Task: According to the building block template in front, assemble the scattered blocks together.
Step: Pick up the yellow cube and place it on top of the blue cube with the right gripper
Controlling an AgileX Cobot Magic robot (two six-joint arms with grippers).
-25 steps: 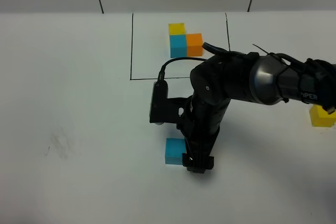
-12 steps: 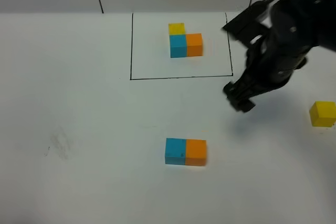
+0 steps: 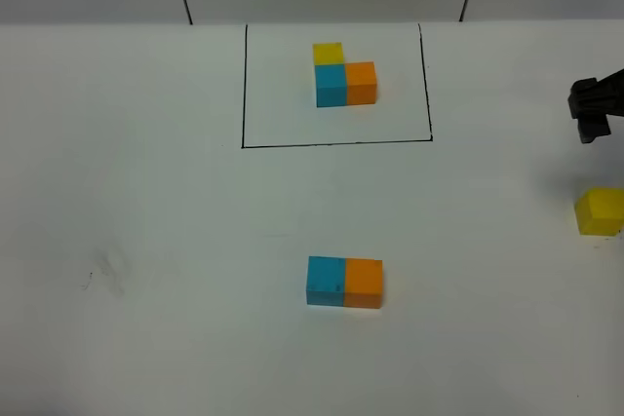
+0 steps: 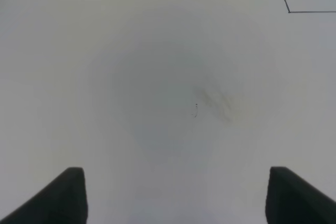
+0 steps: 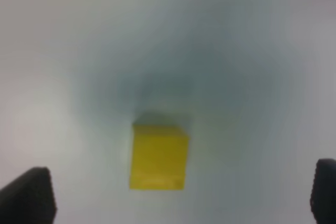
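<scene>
Right wrist | right fingers (image 5: 26,195) spread wide; yellow cube (image 5: 158,157) centred between them, untouched

The left gripper (image 4: 178,198) and the right gripper (image 5: 176,196) both point downward with jaws spread wide apart.

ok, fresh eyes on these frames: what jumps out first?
The sky-blue cube and orange cube, touching side by side in the middle of the high view, echo the black-framed template farther back. Next is the lone yellow cube at the far right edge, with the right arm's jaws open above it.
</scene>
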